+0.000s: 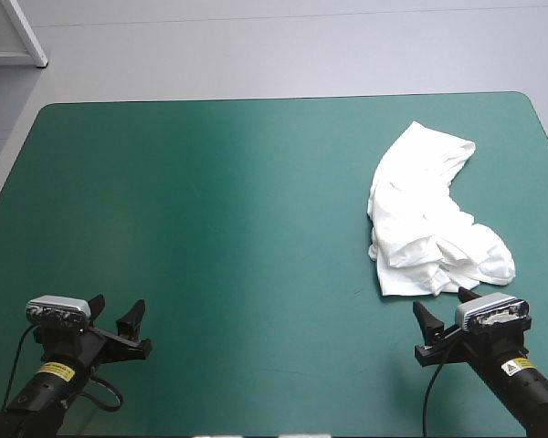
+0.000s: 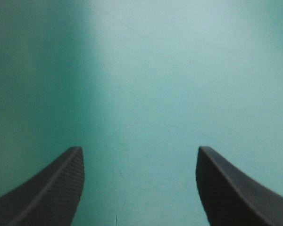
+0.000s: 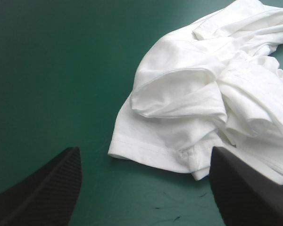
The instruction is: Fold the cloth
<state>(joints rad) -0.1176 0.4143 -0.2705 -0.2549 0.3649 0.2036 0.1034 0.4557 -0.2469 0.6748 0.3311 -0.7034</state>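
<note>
Task status: not started. T-shirt [image 1: 429, 214] lies as crumpled heap on right half of teal-green cover [image 1: 210, 210] — no fold made, nothing spread flat.

Left gripper [image 1: 114, 312]: fingers spread wide, empty, over bare cover near front edge, well apart from T-shirt.

Right gripper [image 1: 446, 307]: fingers spread, empty, just short of heap's near edge. Hemmed corner [image 3: 146, 151] lies ahead between its fingers, untouched.

Judgement: all work is left for you — grasp, spread flat, then every fold.
</note>
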